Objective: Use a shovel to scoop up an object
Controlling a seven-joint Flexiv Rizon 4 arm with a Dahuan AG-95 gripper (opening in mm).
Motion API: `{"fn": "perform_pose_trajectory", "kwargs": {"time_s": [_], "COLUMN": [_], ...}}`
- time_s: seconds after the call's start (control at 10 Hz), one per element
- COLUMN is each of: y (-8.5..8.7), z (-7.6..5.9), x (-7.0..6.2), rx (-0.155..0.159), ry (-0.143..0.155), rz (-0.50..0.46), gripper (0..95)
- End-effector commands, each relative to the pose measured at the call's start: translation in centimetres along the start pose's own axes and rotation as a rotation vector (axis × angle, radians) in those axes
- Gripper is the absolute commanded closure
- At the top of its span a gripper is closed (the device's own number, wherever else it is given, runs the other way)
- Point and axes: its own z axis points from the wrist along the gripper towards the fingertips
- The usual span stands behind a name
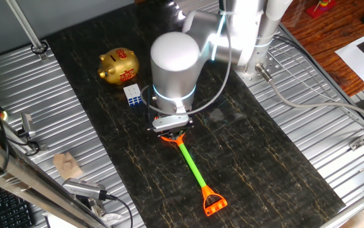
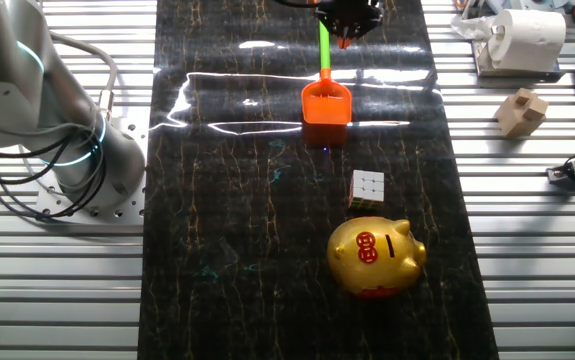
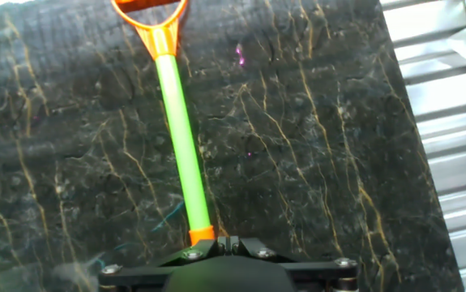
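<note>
Since it looks like thin moulded plastic, the shovel (image 1: 193,166) should prove light, smooth and a little springy. I would grip it at the loop handle or high on the green shaft, where narrow jaws can pinch squarely without it twisting. It lies flat on the dark surface (image 2: 227,200), blade towards the cube (image 2: 367,187) but apart from it, handle pointing away. The cube sits just beside the gold piggy bank (image 2: 375,257) — small, hard-edged and likely to skid ahead of the blade. The gripper (image 1: 169,125) hangs over the blade end; its jaws are shut and holding nothing.
</note>
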Motion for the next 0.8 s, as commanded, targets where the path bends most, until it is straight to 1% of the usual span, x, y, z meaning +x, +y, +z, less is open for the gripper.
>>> {"fn": "perform_pose_trajectory", "kwargs": {"time_s": [0.1,0.4,0.5,0.6,0.7,0.8], "y": [-0.1,-0.1,-0.1,-0.1,-0.1,-0.1], "z": [0.07,0.07,0.07,0.07,0.07,0.07], "x": [-0.14,-0.14,-0.14,-0.14,-0.14,-0.14], "rx": [-0.007,-0.01,-0.021,-0.047,-0.055,-0.062], "ry": [-0.004,-0.007,-0.02,-0.034,-0.03,-0.027], "rz": [-0.008,-0.015,-0.016,-0.027,-0.037,-0.024], "gripper": [95.0,95.0,95.0,95.0,95.0,95.0]}}
